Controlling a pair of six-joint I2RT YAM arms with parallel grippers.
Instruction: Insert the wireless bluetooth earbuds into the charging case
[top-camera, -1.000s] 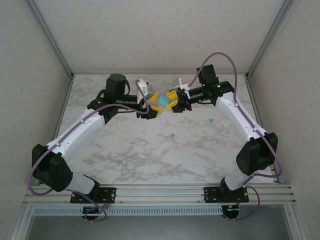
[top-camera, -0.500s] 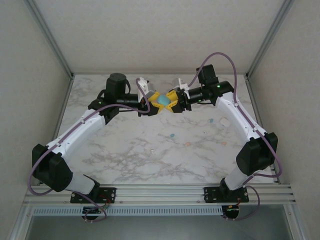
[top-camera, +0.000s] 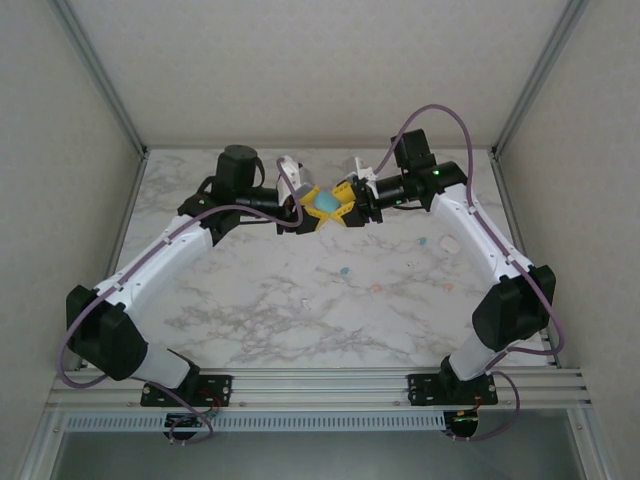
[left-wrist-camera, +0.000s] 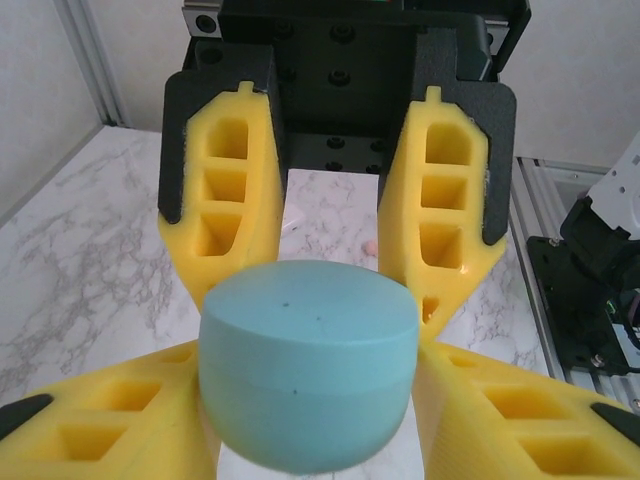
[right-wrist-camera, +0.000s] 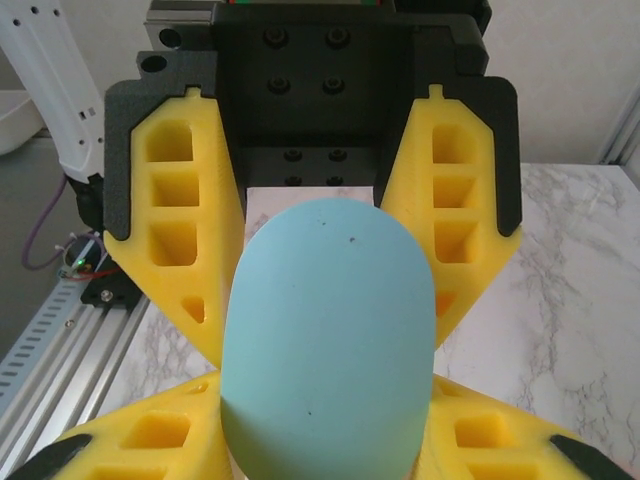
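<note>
From above, my left pincer (top-camera: 308, 205) and my right pincer (top-camera: 346, 206) meet nose to nose in the upper middle of the frame, held above the table (top-camera: 250, 320). Between them is the teal charging case (top-camera: 326, 203), and each pincer is pinching one end of it. The case's long axis runs left to right, from one pincer to the other. The earbuds are not in it yet. A teal earbud (top-camera: 344, 270) lies on the marble straight below the case in the frame. Two pink earbuds (top-camera: 376, 287) sit lower and to the right, well apart from both pincers. My right arm is the nearer one to all three, so I judge it should do the fetching while the left keeps the case. Since a second ago the clasped pair has stayed in about the same place, and the earbuds have not moved.

Through my left wrist camera, my own yellow fingers (left-wrist-camera: 110, 440) come in from the bottom corners and press the case's sides. A seam line runs round the case. The right pincer's fingers stand upright behind it, flanking its far end.

Through my right wrist camera, the case shows as a long oval running up the frame. My fingers (right-wrist-camera: 150, 440) grip its near end and the left pincer's fingers hug its far end.
</note>
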